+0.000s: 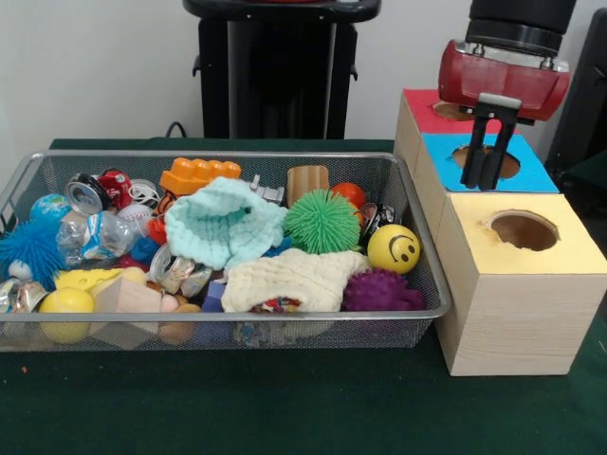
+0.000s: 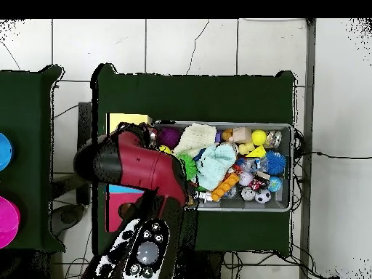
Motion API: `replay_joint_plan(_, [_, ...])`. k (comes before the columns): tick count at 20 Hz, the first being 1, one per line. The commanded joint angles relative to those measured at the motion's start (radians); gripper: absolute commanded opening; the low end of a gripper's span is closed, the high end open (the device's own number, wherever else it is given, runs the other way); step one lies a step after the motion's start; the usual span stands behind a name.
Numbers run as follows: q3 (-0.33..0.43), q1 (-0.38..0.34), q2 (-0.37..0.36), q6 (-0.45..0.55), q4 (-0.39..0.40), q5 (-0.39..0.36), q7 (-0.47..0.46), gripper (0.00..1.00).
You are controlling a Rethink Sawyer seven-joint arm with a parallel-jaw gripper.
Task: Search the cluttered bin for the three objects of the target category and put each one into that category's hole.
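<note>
Three boxes [image 1: 503, 246]: beside the basket's end, yellow-topped nearest.
Hole [image 1: 524, 230]: round, in the yellow top.
Basket [image 1: 223, 322]: heaped with toys; a patch-printed white wad [image 1: 277, 305] peeks from under the cream cloth [image 1: 289, 277].
Gripper [image 1: 486, 178]: above the blue-topped box, fingers close together, holding nothing.
</note>
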Motion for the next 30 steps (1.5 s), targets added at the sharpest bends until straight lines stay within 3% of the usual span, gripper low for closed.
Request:
replay_joint_plan(1, [0.006, -0.054, 0.028, 0.133, 0.059, -0.069, 0.108, 0.00])
replay_joint_plan(6, [-0.023, -0.074, 0.047, 0.137, 0.065, -0.099, 0.108, 0.00])
replay_joint_plan(14, [0.058, -0.147, 0.043, -0.066, 0.096, -0.183, 0.077, 0.00])
replay_joint_plan(25, [0.078, -0.211, 0.083, -0.196, 0.040, -0.310, 0.069, 0.00])
replay_joint_plan(30, [0.089, -0.226, 0.125, -0.304, 0.037, -0.341, 0.110, 0.00])
